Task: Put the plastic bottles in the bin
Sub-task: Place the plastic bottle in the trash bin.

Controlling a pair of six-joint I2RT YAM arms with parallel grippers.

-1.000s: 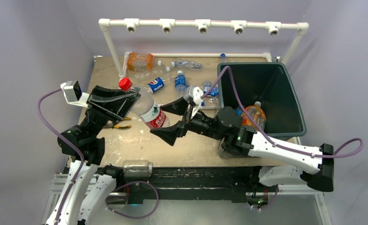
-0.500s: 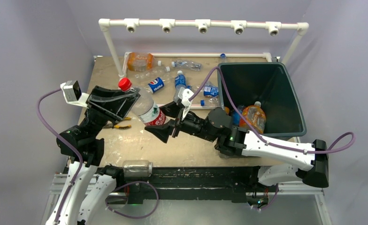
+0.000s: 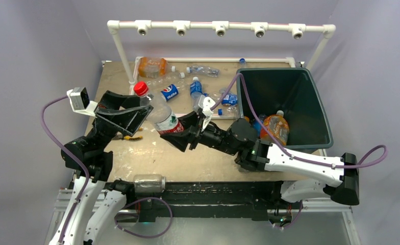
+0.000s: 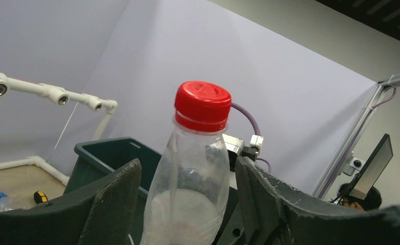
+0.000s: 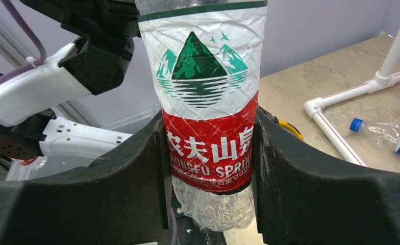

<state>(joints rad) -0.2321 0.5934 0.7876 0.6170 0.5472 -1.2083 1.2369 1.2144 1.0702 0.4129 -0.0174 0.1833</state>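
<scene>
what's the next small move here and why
Probably the right hand should draw the Nongfu Spring bottle out and swing toward the bin: its fingers clamp the red label, while the left hand stands open, with gaps either side of the bottle's neck.

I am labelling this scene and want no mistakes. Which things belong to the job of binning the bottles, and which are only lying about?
Belongs to the job:
- red-capped bottle, clamped in the right gripper
- loose bottles on the table
- orange bottle already in the bin

Only lying about:
- pliers
- white pipe frame
</scene>
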